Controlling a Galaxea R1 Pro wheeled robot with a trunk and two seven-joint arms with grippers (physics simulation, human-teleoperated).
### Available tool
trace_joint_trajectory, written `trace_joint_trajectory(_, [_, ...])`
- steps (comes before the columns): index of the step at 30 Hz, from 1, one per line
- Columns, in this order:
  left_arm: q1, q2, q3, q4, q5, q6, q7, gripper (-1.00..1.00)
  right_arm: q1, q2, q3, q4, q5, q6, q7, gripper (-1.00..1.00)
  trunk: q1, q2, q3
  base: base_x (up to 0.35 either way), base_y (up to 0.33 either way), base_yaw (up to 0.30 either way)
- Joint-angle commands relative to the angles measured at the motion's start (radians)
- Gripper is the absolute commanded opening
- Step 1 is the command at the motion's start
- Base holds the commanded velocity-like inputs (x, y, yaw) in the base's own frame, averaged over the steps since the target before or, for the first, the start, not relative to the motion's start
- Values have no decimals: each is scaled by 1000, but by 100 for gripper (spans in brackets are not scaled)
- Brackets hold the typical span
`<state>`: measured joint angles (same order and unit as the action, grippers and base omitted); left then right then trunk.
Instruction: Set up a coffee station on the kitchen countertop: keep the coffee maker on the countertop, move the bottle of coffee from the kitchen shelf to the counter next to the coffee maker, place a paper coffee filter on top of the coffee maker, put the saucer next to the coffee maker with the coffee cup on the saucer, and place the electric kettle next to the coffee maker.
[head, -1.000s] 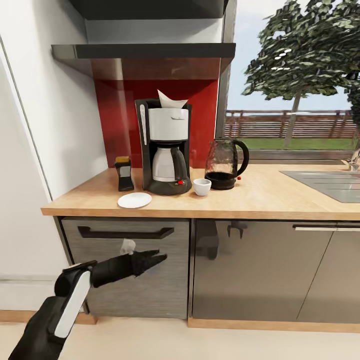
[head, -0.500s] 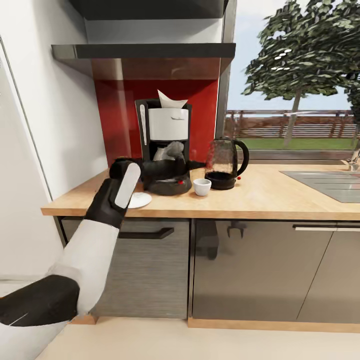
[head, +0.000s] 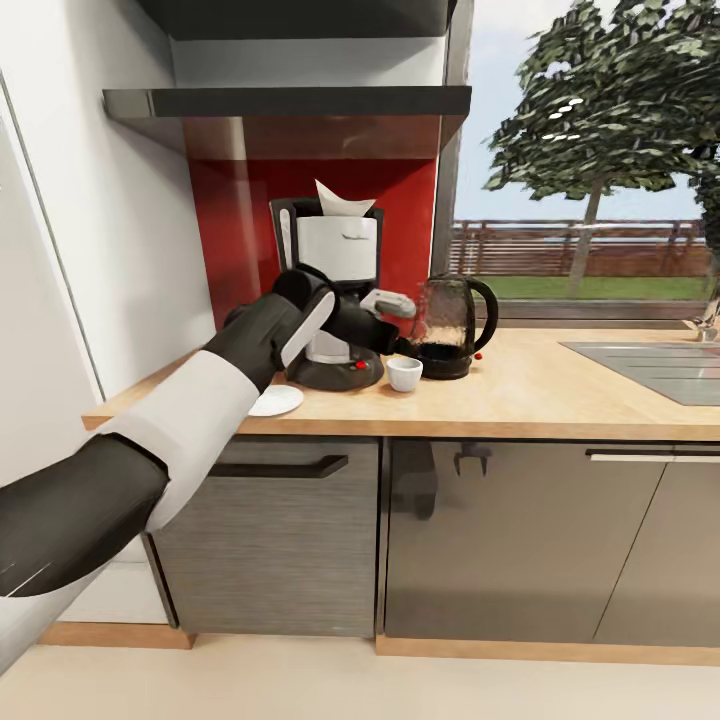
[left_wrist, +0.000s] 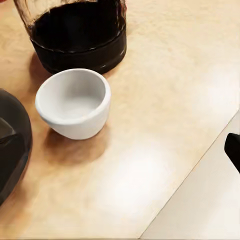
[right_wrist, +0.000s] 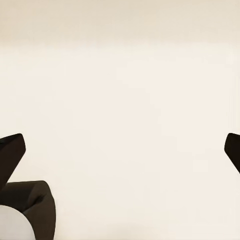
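Head view: coffee cup (head: 405, 373) seemingly just below left tool (head: 404, 345).

This is a home kitchen, rendered in a simulator. A long wood-look counter (head: 560, 385) runs over dark grey cabinet fronts (head: 500, 540), one with a bar-handled drawer (head: 262, 466), and a steel sink (head: 655, 365) is set into it. On the counter stand a coffee maker (head: 335, 290) with a paper filter (head: 343, 201) on top, a glass kettle (head: 452, 325), a small white cup (head: 404, 373) and a saucer (head: 278, 401). Behind them is a red splashback (head: 230, 230) under a dark wall shelf (head: 290, 102). A window (head: 590, 160) beside it looks out on a tree (head: 610, 90), a fence (head: 580, 250) and grass.
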<state>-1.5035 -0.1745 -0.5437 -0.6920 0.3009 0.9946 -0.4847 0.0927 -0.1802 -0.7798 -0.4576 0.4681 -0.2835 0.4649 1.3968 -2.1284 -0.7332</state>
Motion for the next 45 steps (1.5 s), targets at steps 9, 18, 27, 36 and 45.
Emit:
trace_joint_trajectory(9, [-3,0,-12,2,-50,4,-5,100,-1,1,-9,0,11,-6,6,100,0,0,-1,0,0,0])
trace_joint_trajectory(18, [-3,0,-36,0,-52,4,-5,100,-1,2,-4,2,13,-6,7,100,0,0,-1,26,-30,0])
trace_joint_trajectory(27, [-3,0,-46,2,-53,4,-5,100,-1,2,-4,9,14,-6,6,100,0,0,-1,52,-61,0])
trace_joint_trajectory(36, [-3,0,-58,3,-55,4,-5,100,-1,2,-4,14,14,-6,6,100,0,0,-1,73,-59,0])
trace_joint_trajectory(45, [-3,0,-78,3,-55,4,-5,100,-1,2,-4,14,14,-6,6,100,0,0,-1,53,-45,0])
